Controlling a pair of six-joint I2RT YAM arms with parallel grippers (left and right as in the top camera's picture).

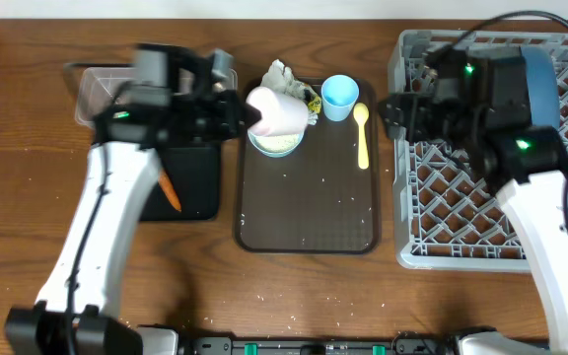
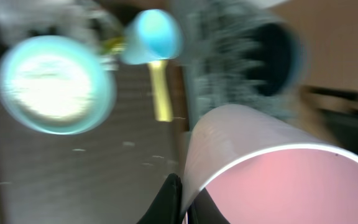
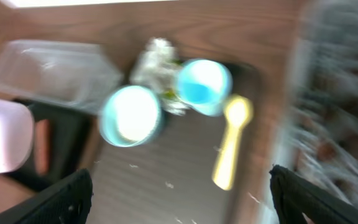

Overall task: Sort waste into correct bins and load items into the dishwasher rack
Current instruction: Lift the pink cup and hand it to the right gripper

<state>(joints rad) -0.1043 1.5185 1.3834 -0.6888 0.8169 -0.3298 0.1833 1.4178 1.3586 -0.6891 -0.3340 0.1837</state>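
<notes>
My left gripper (image 1: 249,116) is shut on the rim of the pink-and-white cup (image 1: 278,111) and holds it on its side above the light-blue bowl (image 1: 275,142); the cup fills the left wrist view (image 2: 272,168). The bowl (image 2: 55,84) holds rice. The light-blue cup (image 1: 339,97), yellow spoon (image 1: 363,133) and crumpled napkin (image 1: 286,77) lie on the brown tray (image 1: 307,212). The carrot (image 1: 170,191) lies on the black tray (image 1: 191,182). The clear tub (image 1: 95,91) is behind it. My right gripper (image 3: 179,193) is open and empty at the left edge of the grey rack (image 1: 442,207); the blue plate (image 1: 542,84) stands farther right in the rack.
Loose rice grains are scattered on the brown tray (image 3: 185,174) and on the wooden table in front of it. The right arm hangs over the back left of the rack. The rack takes up the right side of the table.
</notes>
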